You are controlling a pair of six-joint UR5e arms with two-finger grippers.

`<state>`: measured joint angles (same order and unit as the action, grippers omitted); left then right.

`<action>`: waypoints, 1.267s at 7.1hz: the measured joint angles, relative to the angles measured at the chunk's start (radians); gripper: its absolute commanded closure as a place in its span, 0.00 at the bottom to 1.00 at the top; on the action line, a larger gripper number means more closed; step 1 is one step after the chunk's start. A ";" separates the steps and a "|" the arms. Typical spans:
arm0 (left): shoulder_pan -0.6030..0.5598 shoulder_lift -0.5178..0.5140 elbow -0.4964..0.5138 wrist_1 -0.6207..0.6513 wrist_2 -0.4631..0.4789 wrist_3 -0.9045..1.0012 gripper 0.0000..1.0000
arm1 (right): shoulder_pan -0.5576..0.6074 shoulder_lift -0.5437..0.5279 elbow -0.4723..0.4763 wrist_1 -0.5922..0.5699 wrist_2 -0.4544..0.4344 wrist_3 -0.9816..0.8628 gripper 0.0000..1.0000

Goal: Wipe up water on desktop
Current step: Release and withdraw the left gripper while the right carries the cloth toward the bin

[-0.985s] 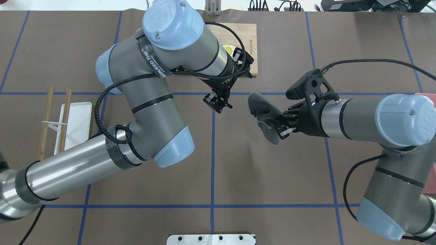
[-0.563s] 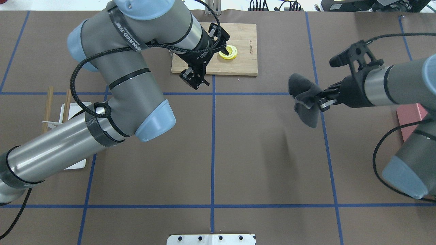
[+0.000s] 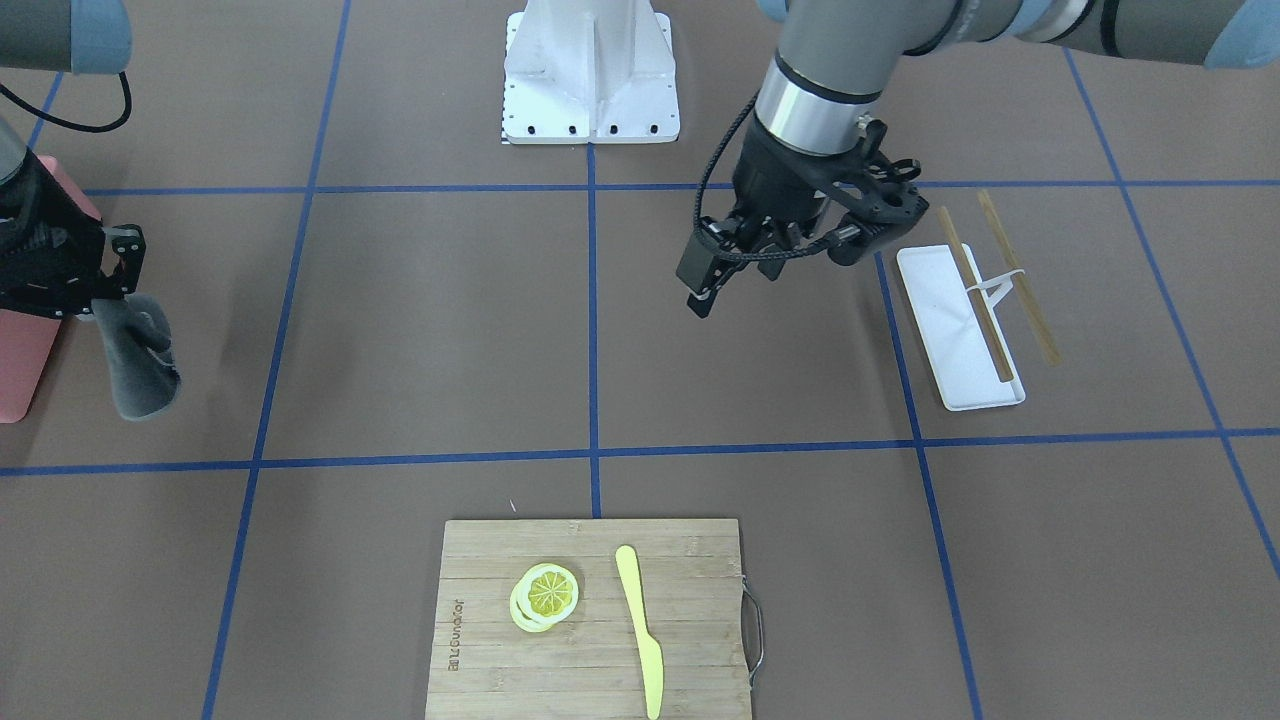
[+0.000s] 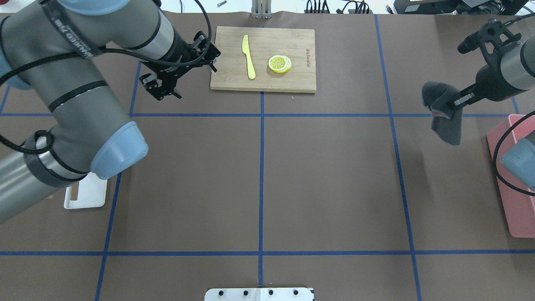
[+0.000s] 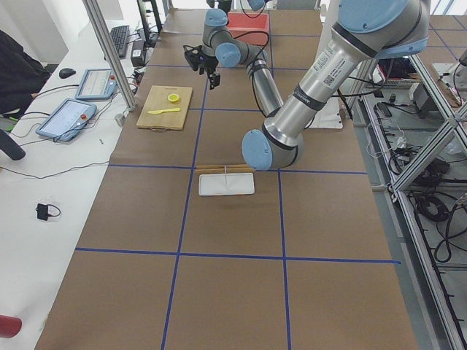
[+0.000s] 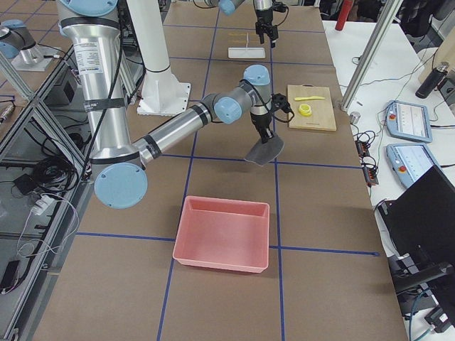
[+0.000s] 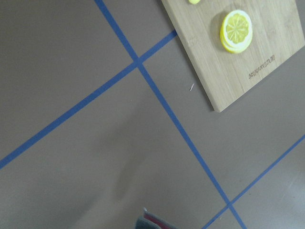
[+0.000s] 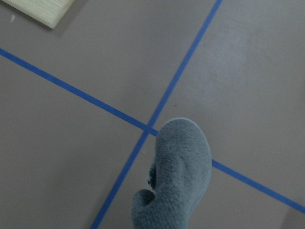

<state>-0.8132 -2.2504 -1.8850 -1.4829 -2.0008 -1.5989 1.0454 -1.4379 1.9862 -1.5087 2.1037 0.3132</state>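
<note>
Note the change over the last second: both arms have left the middle of the table (image 4: 326, 175). The right fingers (image 4: 449, 104) remain clenched on the grey cloth (image 4: 447, 125) and have carried it from just right of centre out toward the right edge. It now hangs near the bin (image 4: 518, 209) that sits against that edge. In the right side view the cloth appears to hang clear of the surface and not rest on it. The left fingers (image 4: 154, 88) stand apart with nothing between them. They have drawn back from the centre toward the far-left corner and now hover just beside the left end of the board (image 4: 301, 42), which lies at the middle of the far edge. The central squares of the table where the cloth hung a second ago are now uncovered, and no wet patch can be made out there in any view. Treat this as a likely carry after a mid-air handover, with the cloth on its way to the bin. Check the centre for leftover moisture before you accept the task as complete.
</note>
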 measured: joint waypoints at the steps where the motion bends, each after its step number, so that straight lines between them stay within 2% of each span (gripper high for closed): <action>1: -0.023 0.080 -0.053 0.006 -0.002 0.145 0.02 | 0.005 -0.001 -0.028 -0.040 0.004 0.004 1.00; 3: -0.068 0.209 -0.125 0.016 -0.006 0.335 0.02 | 0.004 0.039 -0.068 -0.182 0.031 0.051 1.00; 5: -0.090 0.250 -0.140 0.018 -0.007 0.381 0.02 | -0.054 0.099 -0.115 -0.334 0.040 0.079 1.00; 9: -0.150 0.292 -0.117 0.017 -0.004 0.391 0.02 | -0.197 0.114 -0.205 -0.343 -0.033 0.085 1.00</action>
<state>-0.9630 -1.9589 -2.0022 -1.4658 -2.0053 -1.2084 0.8488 -1.3239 1.7811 -1.8518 2.0705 0.3986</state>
